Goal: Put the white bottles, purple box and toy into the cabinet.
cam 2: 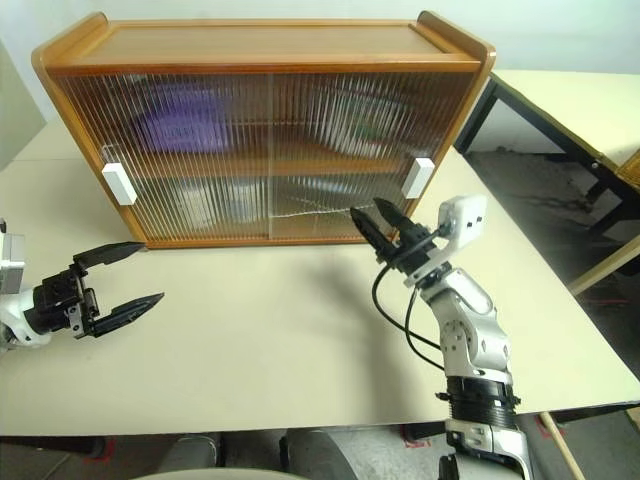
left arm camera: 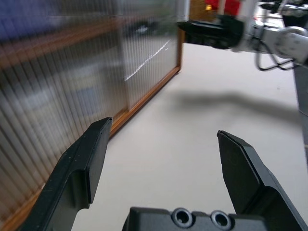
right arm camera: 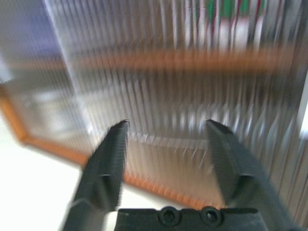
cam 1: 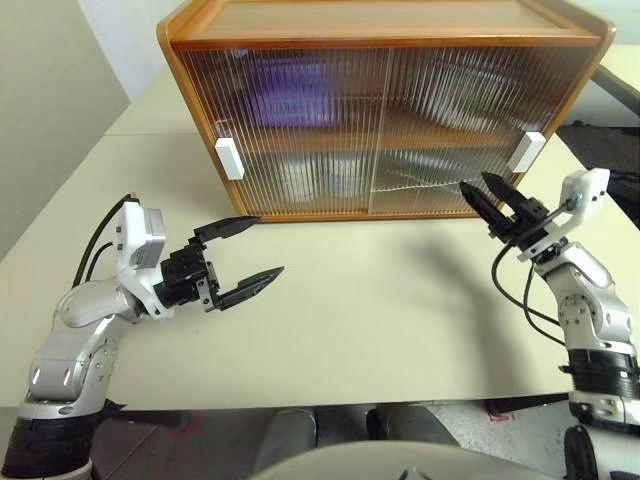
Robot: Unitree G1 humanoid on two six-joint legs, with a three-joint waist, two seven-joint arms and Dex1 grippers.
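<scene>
Silver-grey arms (cam 1: 85,330), black jaws, white wrist cameras (cam 2: 462,218), black cables (cam 1: 97,240)

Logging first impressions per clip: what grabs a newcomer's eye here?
The big wooden cabinet at the table's far side, both ribbed sliding doors shut, a purple blur behind the left door. In front, the left gripper and right gripper hang open and empty.

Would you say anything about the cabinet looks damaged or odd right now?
Yes: a thin pale line like a crack or scratch crosses the lower part of the cabinet right sliding door. Otherwise both doors are closed and straight.
</scene>
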